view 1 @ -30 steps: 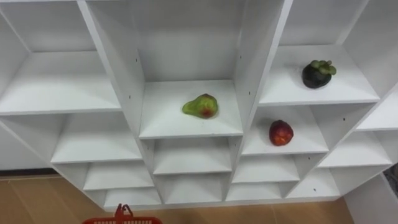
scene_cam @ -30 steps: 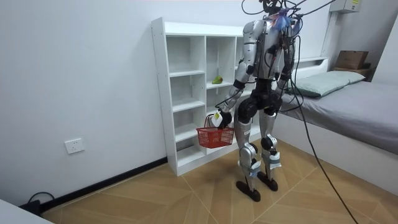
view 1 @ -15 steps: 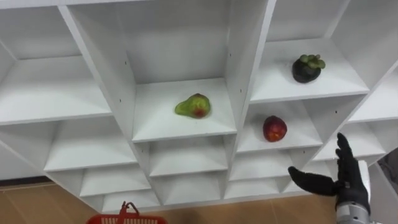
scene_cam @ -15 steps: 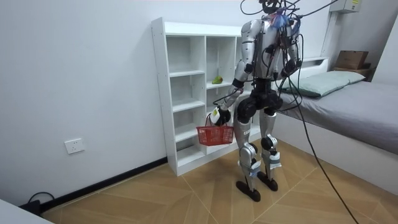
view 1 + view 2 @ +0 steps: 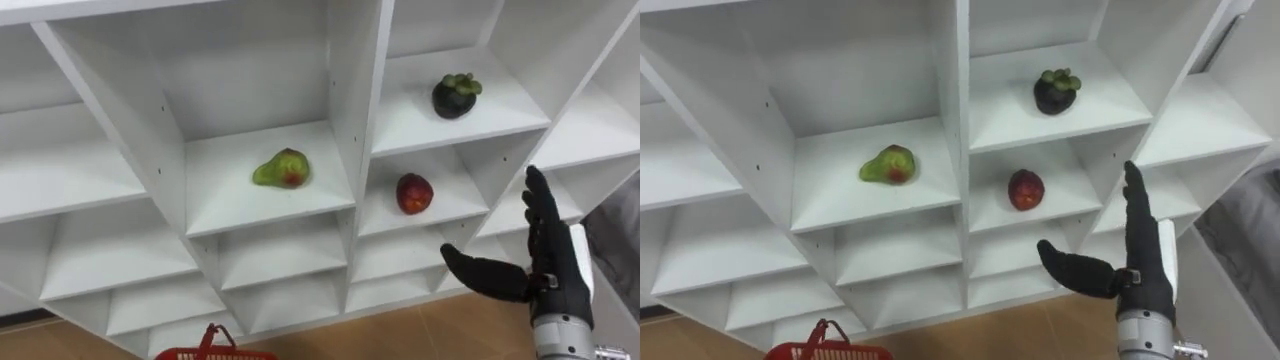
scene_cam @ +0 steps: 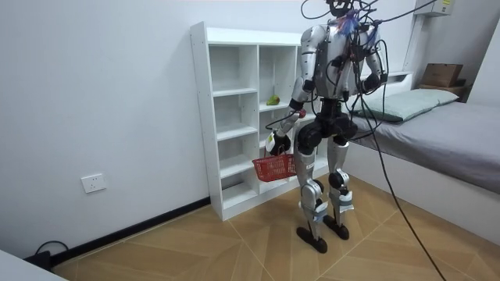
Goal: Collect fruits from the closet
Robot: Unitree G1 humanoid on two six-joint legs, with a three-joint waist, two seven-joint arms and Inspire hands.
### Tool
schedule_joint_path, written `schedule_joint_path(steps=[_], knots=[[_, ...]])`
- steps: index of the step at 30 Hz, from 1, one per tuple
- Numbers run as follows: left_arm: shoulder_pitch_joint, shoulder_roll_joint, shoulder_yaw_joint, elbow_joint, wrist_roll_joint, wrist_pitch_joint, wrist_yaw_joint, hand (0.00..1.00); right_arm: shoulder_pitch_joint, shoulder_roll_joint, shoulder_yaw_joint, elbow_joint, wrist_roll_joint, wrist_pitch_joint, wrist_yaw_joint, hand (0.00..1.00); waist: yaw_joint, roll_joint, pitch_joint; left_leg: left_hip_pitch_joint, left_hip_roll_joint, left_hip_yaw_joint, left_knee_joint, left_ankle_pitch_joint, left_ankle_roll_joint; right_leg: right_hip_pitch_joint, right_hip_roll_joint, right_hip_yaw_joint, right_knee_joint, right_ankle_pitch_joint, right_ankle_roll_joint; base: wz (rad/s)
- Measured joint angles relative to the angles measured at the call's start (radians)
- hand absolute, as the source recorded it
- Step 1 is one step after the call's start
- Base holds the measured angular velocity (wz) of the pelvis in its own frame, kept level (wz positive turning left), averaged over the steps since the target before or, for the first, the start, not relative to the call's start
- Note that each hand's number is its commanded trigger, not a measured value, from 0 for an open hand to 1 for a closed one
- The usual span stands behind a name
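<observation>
The room has a white wall (image 6: 101, 94), a wooden floor (image 6: 195, 242) and a bed (image 6: 437, 133) at 3 o'clock in the room view. The robot stands upright just in front of the white closet (image 6: 226, 117), facing its open shelves.

The red basket (image 6: 273, 166) hangs low at the robot's left side, probably kept there so that fruit can be dropped into it. The left hand (image 6: 275, 143) has its fingers closed around the handle.

The right hand (image 5: 553, 275) is raised before the closet. Its fingers are straight and close together and its thumb is spread wide, so it holds nothing. It looks prepared for a reach.

All three fruits lie on the shelves, each in its own compartment. The green fruit (image 5: 281, 169) is near the centre. The red fruit (image 5: 414, 193) is at 3 o'clock from it, in the next column. The dark fruit (image 5: 455, 95) is one shelf higher, at 1 o'clock from the red one. The right hand is at 5 o'clock from the red fruit, so this fruit seems the likely first target.
</observation>
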Motion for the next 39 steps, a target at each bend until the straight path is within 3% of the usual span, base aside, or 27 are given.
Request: schedule_joint_path(steps=[9,14,22,39], knots=[[-0.002,0.013,-0.057,-0.001,-0.036,0.0,0.0,1.0,-0.038,-0.011,0.056,-0.039,-0.015,-0.001,-0.093,0.0,0.02,0.0,-0.0008,-0.026,-0.001,-0.011,0.008,0.0,0.0,-0.01,-0.001,-0.017,-0.002,0.005,0.001,0.03],[-0.004,0.017,-0.058,-0.001,-0.035,0.0,-0.008,1.0,-0.096,-0.033,0.06,-0.046,-0.053,-0.001,-0.121,0.0,0.02,0.001,0.0008,-0.025,-0.001,-0.014,0.008,0.0,0.0,-0.01,-0.002,-0.025,-0.002,0.005,0.001,0.0],[-0.004,0.029,-0.058,0.001,-0.037,0.001,-0.003,1.0,-0.108,-0.041,0.06,-0.092,-0.054,-0.003,-0.165,0.0,0.024,-0.006,0.0075,-0.03,-0.001,-0.023,0.007,0.0,0.0,-0.008,-0.004,-0.05,-0.003,0.005,0.001,0.03],[-0.003,0.032,-0.056,-0.006,-0.035,0.017,-0.004,1.0,-0.155,-0.05,0.06,-0.114,-0.043,-0.011,-0.246,0.0,0.028,-0.008,0.0053,-0.029,-0.001,-0.027,0.01,0.0,0.0,-0.008,-0.005,-0.057,-0.003,0.005,0.001,0.0]])
